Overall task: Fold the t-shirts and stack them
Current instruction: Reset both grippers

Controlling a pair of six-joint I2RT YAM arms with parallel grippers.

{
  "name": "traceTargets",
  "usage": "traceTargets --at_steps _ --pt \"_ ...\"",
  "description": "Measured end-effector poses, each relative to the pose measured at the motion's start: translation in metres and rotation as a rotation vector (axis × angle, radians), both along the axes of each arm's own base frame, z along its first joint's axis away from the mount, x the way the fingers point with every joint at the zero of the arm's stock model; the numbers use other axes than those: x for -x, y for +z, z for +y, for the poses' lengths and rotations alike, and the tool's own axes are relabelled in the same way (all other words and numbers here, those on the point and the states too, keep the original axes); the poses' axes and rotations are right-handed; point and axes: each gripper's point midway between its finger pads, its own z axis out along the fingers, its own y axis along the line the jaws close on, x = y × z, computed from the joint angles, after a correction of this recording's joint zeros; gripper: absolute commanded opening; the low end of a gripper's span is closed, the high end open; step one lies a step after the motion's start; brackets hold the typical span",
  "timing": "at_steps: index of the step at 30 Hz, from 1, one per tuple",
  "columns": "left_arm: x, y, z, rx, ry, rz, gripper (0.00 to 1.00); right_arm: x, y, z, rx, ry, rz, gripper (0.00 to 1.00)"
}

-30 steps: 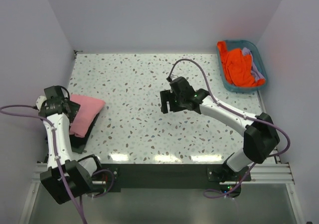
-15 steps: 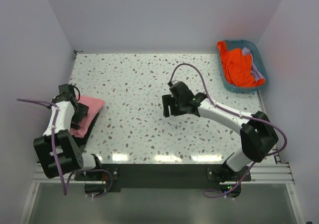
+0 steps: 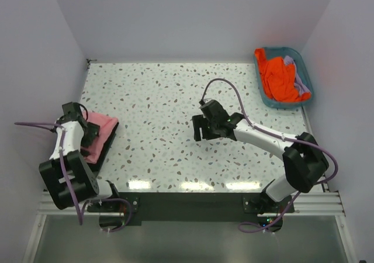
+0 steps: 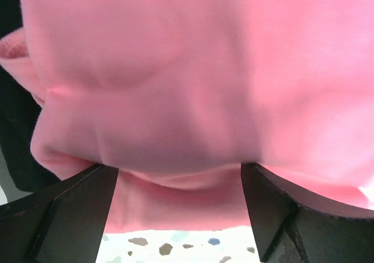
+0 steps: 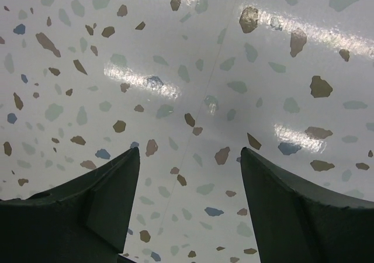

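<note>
The salmon-pink t-shirt lies folded on top of the folded black t-shirt at the table's left edge. My left gripper is open and low over the pink shirt's left side. In the left wrist view the pink fabric fills the frame and bulges between the wide-apart fingers, and a strip of black fabric shows at the left. My right gripper is open and empty over bare table at the middle. The bright orange t-shirt and pale lavender t-shirt lie crumpled in the basket.
The teal plastic basket stands at the far right corner. White walls close in the table on the left, back and right. The speckled tabletop stretches between the stack and the basket.
My left gripper has moved lower over the pink shirt; the pink shirt now looks narrower. My right gripper has drifted slightly right and nearer.
</note>
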Motion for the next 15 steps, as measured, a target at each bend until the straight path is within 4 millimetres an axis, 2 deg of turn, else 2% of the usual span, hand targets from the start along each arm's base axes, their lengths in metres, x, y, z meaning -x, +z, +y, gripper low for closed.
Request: traceTargets --at_steps 3,8,10,12,15 --pt "-0.009 0.025 0.000 -0.021 -0.067 -0.068 0.95 -0.001 0.012 -0.001 -0.018 -0.004 -0.029 0.74" --pt "-0.036 0.085 -0.008 -0.093 -0.237 -0.255 0.97 -0.003 0.036 -0.004 -0.047 -0.018 -0.087 0.77" --pt "-0.048 0.103 -0.028 -0.111 -0.342 -0.311 1.00 -0.004 0.044 -0.008 -0.050 -0.029 -0.110 0.79" --pt "-0.060 0.114 -0.061 -0.114 -0.477 -0.353 1.00 -0.004 0.053 -0.011 -0.056 -0.040 -0.134 0.79" --pt "-0.072 0.125 -0.125 -0.084 -0.693 -0.415 1.00 -0.005 0.069 -0.018 -0.063 -0.065 -0.178 0.81"
